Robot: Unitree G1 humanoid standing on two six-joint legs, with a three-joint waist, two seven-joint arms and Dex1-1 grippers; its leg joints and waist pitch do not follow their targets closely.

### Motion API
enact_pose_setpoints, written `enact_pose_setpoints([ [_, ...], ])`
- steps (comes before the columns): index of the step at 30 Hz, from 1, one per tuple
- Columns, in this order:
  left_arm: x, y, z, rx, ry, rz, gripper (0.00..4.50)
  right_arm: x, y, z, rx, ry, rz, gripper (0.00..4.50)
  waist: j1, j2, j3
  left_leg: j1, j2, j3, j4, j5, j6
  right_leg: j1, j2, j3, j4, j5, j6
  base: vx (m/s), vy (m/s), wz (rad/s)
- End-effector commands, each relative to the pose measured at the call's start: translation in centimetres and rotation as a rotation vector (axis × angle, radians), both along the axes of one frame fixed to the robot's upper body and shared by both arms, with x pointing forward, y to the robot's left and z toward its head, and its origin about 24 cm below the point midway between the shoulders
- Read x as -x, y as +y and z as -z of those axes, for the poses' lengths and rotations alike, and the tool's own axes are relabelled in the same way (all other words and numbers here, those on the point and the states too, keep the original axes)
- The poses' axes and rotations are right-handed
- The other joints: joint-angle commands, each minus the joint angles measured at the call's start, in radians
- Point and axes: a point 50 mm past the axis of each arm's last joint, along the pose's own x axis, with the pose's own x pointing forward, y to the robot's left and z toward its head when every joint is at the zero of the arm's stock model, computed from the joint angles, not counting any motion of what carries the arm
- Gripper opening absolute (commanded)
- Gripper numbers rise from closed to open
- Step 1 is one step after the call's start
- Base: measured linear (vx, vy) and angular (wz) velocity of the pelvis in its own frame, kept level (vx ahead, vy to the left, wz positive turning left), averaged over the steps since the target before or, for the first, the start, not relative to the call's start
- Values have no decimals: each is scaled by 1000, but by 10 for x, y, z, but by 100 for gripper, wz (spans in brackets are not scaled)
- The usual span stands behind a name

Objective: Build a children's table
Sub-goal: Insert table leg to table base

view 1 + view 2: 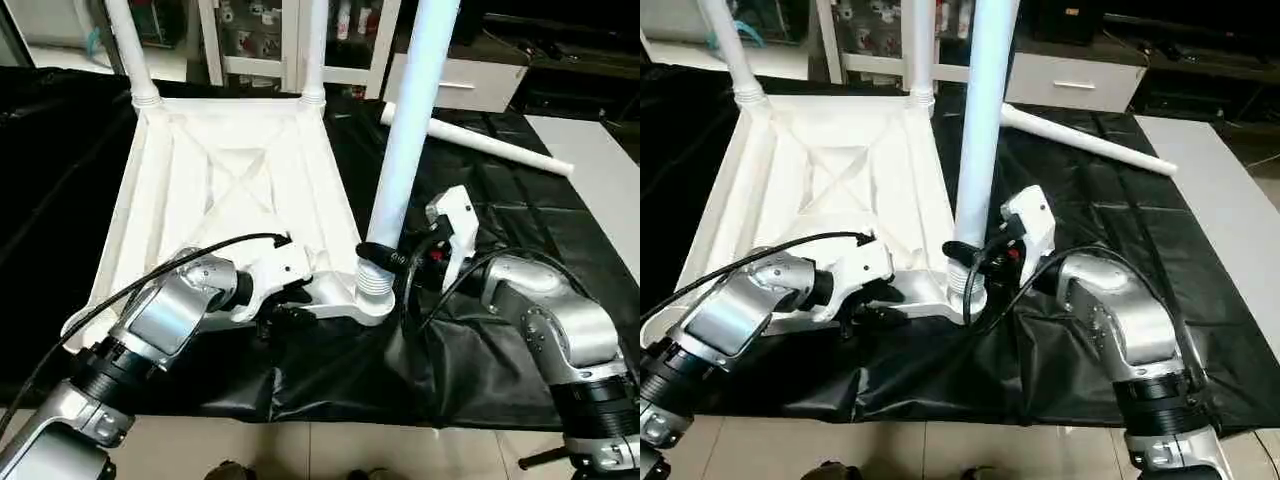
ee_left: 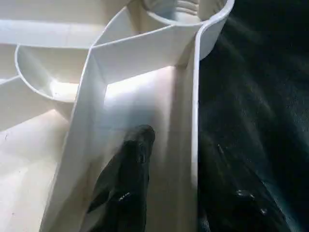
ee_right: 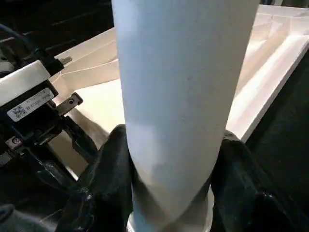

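On the black sheet (image 1: pixel 500 330), your table top (image 1: pixel 230 180) lay ribs-up; right gripper (image 1: pixel 385 258) pinched a socketed leg (image 1: pixel 410 130), left gripper (image 1: pixel 290 305) apparently clamped the rim.

The upturned table top (image 1: pixel 230 190) leaves open room over its ribbed centre. Upright legs block the 11 o'clock (image 1: pixel 128 45) and 12 o'clock (image 1: pixel 313 45) corners, and a third leg (image 1: pixel 408 140) stands at 5 o'clock, flanked by the right gripper (image 1: pixel 378 256). A loose leg (image 1: pixel 490 142) lies across the black sheet (image 1: pixel 560 230) at 2 o'clock.
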Motion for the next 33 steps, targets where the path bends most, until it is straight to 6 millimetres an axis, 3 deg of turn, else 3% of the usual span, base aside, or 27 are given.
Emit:
enact_pose_setpoints([
  [1, 8, 3, 15, -43, 64, 0, 163, -1, -3, -3, 8, -20, 13, 186, 5, 17, -71, 19, 54, -24, -72, -132, 21, 46, -56, 44, -56, -67, -261, 0, 0, 0],
  [3, 8, 3, 15, -42, 65, -2, 163, -1, -3, -3, 8, -20, 13, 186, 4, 17, -69, 19, 54, -24, -72, -137, 21, 45, -55, 44, -57, -74, -260, 0, 0, 0],
  [9, 8, 1, 15, -25, 59, -5, 91, 1, -3, -2, 8, -14, 6, 186, 3, 18, -69, 19, 54, -25, -73, -139, 18, 45, -55, 43, -57, -79, -257, 0, 0, 0],
  [22, 11, -8, 10, 40, 29, 93, 4, 7, -3, 2, 31, 39, -72, 186, 2, 14, -67, 20, 55, -24, -72, -137, 30, 44, -56, 44, -57, -77, -261, 0, 0, 0],
  [33, 9, -6, 12, 62, 30, 102, 0, 8, -6, 13, 62, 88, -87, 186, 1, 11, -63, 19, 56, -25, -74, -153, 27, 42, -57, 44, -62, -123, -247, 0, 0, 0],
])
